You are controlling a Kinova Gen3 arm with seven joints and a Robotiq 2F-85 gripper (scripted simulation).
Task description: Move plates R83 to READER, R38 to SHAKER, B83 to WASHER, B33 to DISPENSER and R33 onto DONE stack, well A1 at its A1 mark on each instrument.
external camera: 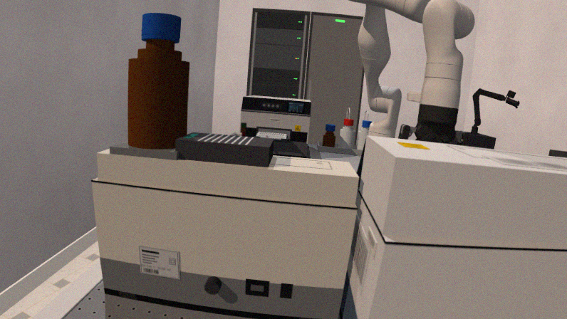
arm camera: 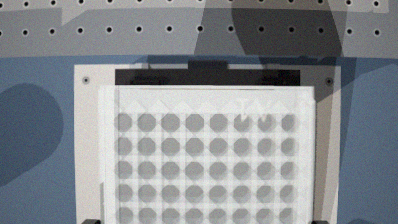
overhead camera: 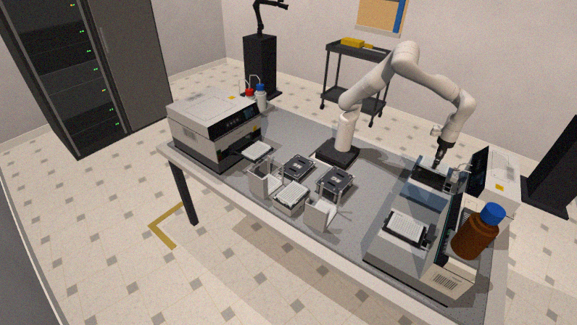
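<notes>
My gripper (arm camera: 205,221) (overhead camera: 436,165) is shut on the long sides of a white 96-well plate (arm camera: 205,100), whose ID I cannot read. It holds the plate level over the pale nest base (arm camera: 86,115) of the back right instrument; the gap below cannot be judged. Other white plates: one (overhead camera: 256,149) (external camera: 273,135) on the left instrument's tray, one (overhead camera: 291,194) on the small block between the racks, and one (overhead camera: 407,225) in the black holder of the front right instrument. The two stack racks (overhead camera: 257,184) (overhead camera: 313,213) hold white plates; their lower levels are hidden.
Nest N6 (overhead camera: 297,170) and nest RG (overhead camera: 333,183) stand in mid-deck, with no plate on either. An amber bottle (overhead camera: 472,238) (external camera: 158,95) stands at the right. A dark screen (overhead camera: 478,171) and a white housing (overhead camera: 502,173) (external camera: 468,198) stand close right of the gripper.
</notes>
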